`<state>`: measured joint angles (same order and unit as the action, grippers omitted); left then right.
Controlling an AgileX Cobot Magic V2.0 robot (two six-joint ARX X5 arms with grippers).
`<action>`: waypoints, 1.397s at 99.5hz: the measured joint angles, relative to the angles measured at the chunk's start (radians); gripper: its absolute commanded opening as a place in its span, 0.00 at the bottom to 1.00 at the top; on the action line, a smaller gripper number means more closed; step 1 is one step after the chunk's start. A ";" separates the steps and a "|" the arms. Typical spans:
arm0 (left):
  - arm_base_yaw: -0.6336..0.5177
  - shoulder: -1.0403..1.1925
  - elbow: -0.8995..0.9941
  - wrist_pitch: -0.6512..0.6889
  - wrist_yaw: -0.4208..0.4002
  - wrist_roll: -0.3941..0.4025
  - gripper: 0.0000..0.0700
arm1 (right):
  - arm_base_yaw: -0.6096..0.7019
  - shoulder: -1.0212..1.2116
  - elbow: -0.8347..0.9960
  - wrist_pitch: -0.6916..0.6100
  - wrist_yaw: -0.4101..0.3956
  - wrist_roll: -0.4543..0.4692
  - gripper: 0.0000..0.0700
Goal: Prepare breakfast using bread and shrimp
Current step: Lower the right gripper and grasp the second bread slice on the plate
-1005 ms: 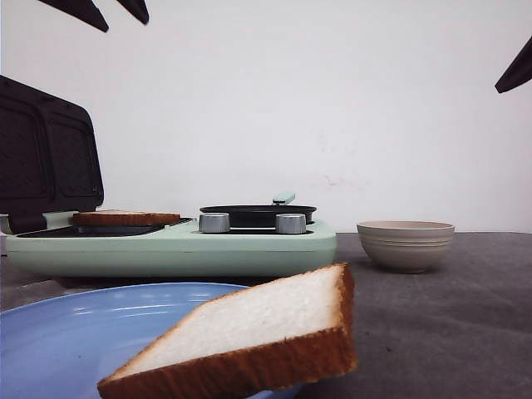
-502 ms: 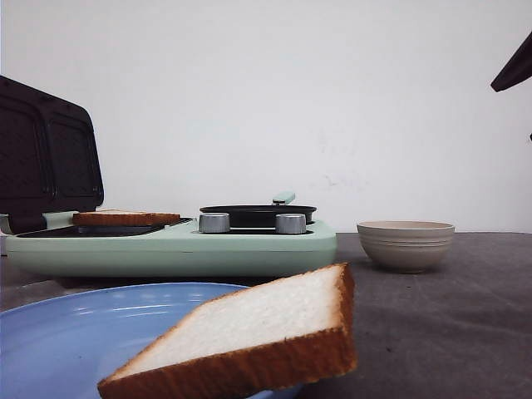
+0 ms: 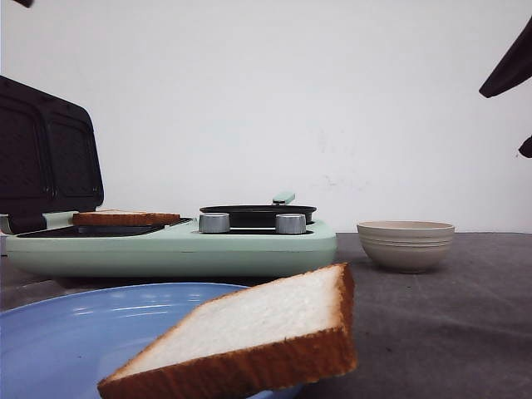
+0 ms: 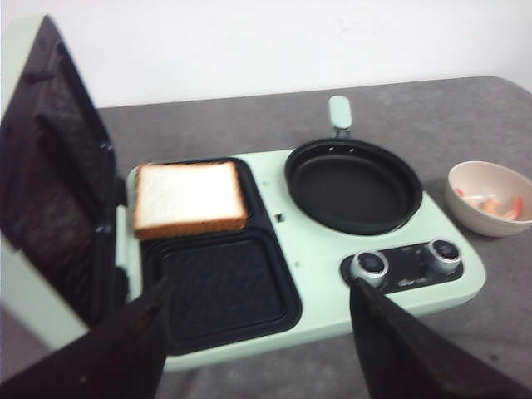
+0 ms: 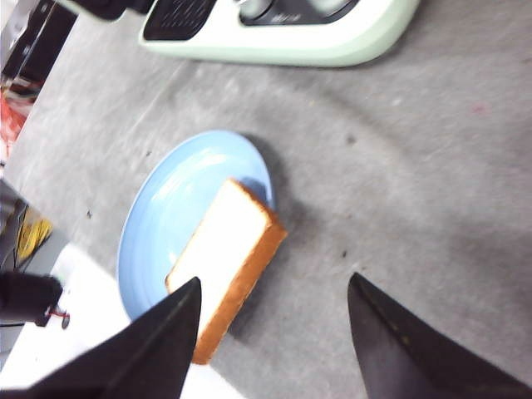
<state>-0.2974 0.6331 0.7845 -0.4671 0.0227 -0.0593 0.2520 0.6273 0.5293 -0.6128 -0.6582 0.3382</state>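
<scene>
One bread slice (image 3: 249, 332) leans on the rim of the blue plate (image 3: 66, 332) at the front; it also shows in the right wrist view (image 5: 229, 258). The second slice (image 4: 189, 198) lies on the far grill plate of the mint-green breakfast maker (image 3: 183, 249). Small orange-red shrimp (image 4: 490, 204) lie in the beige bowl (image 3: 406, 243) to the right of the maker. My left gripper (image 4: 259, 287) is open and empty, high above the maker's near grill plate. My right gripper (image 5: 276, 278) is open and empty, high above the table just beside the plate slice.
The maker's black ribbed lid (image 3: 46, 154) stands open at the left. A round black pan (image 4: 353, 183) with a green handle sits on its right half, with two silver knobs (image 4: 370, 264) in front. The table's front edge (image 5: 50, 332) runs close to the plate.
My left gripper has risen almost out of the top of the front view. My right gripper's finger has come lower and further in at the right edge. Bread and bowl have not moved.
</scene>
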 measured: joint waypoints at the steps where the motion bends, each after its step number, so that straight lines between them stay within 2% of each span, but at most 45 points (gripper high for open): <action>1: 0.000 -0.003 0.000 -0.004 -0.002 0.000 0.50 | 0.003 0.000 0.000 0.001 0.004 0.000 0.49; 19: 0.000 -0.053 -0.009 -0.071 -0.024 -0.007 0.50 | 0.066 0.000 -0.064 0.071 0.031 0.043 0.49; 41: 0.000 -0.128 -0.062 -0.082 -0.041 -0.018 0.50 | 0.174 0.001 -0.214 0.252 0.031 0.208 0.49; 57: 0.000 -0.171 -0.102 -0.104 -0.052 -0.033 0.50 | 0.249 0.018 -0.233 0.298 0.054 0.292 0.49; 89: 0.000 -0.202 -0.141 -0.105 -0.052 -0.059 0.50 | 0.370 0.224 -0.233 0.450 0.080 0.345 0.49; 108: 0.000 -0.202 -0.141 -0.105 -0.053 -0.060 0.50 | 0.432 0.351 -0.233 0.583 0.051 0.393 0.49; 139: 0.000 -0.202 -0.141 -0.105 -0.054 -0.058 0.50 | 0.501 0.456 -0.233 0.673 0.055 0.452 0.49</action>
<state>-0.2974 0.4313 0.6437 -0.5720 -0.0311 -0.1173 0.7528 1.0836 0.2966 0.0597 -0.6033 0.7898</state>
